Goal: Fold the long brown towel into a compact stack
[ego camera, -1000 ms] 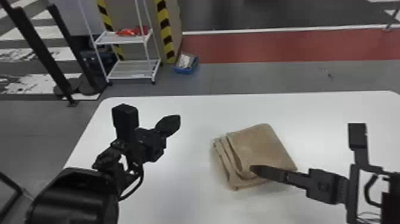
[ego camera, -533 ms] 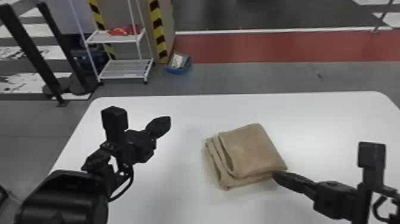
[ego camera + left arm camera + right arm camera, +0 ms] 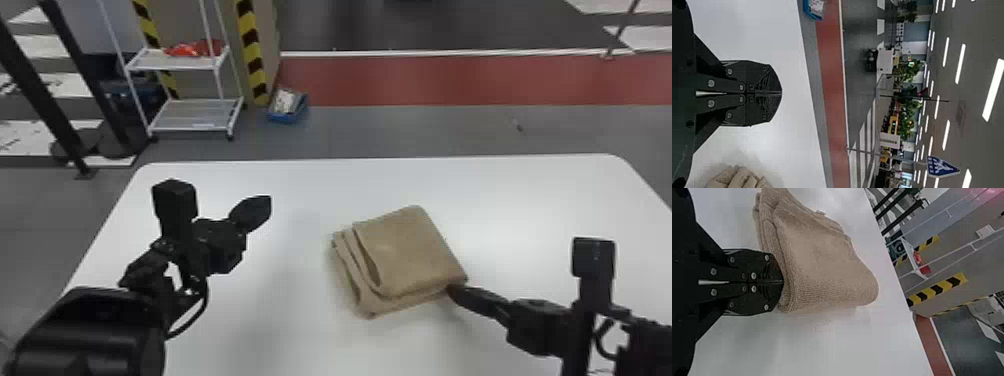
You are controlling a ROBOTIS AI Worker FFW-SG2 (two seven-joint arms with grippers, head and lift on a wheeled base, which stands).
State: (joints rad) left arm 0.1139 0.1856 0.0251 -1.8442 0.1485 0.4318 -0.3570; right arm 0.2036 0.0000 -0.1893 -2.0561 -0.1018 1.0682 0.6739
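Two pincers of mine are over the table (image 3: pixel 550 200), and both have their fingers pressed together. The brown towel (image 3: pixel 410 255) sits right of centre in the head view, already folded into a thick, layered packet, with its open fold edges showing on its left side.

What has just changed is my right pincer (image 3: pixel 452 291). A second ago its tip lay over the near part of the towel; it then drew back toward the lower right, and now it is at the packet's near right edge. Its fingers are fully closed, and I see no cloth between them. Whether the tip presses on the edge or merely lies against it, I cannot tell. The folds look much the same as they did, so I judge that backing off has not undone them.

The whole head view, towel and arms included, has also slid a little to the left, which suggests that my view turned.

My left pincer (image 3: pixel 267 205) is left of centre, well apart from the towel, closed and empty.

For the task, I take this as nearly finished: clear the right tip gently, since a snag could lift the top layer.
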